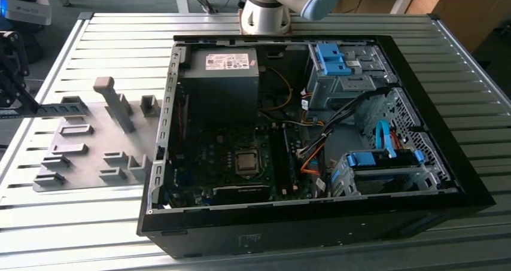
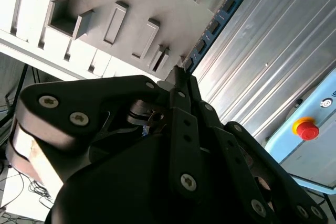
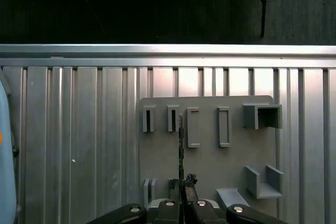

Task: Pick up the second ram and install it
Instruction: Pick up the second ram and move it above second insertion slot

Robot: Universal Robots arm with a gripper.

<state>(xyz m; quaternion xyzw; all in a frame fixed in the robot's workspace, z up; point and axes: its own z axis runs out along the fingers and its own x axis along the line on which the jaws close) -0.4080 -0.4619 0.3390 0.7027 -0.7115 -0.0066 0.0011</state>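
Note:
The second ram [image 1: 64,109] is a thin blue-green stick held level just above the grey holder plate [image 1: 88,163] at the exterior view's left. My gripper [image 1: 30,109] is shut on the middle part of it. In the second wrist view the ram [image 2: 216,22] reaches out from the closed fingertips [image 2: 181,80] over the plate's slots. The first wrist view shows the ram [image 3: 181,140] edge-on, between two holder blocks, with the gripper [image 3: 185,183] clamped on it. The open computer case [image 1: 160,163] lies at the exterior view's centre, its motherboard [image 1: 239,163] facing up.
The case holds a power supply [image 1: 219,73], blue drive cages [image 1: 339,61] and orange and black cables [image 1: 312,151]. Grey holder blocks [image 1: 112,100] stand up from the plate. A red stop button [image 2: 306,128] sits beside the ribbed metal table [image 1: 80,223]. The arm's base [image 1: 267,11] stands behind the case.

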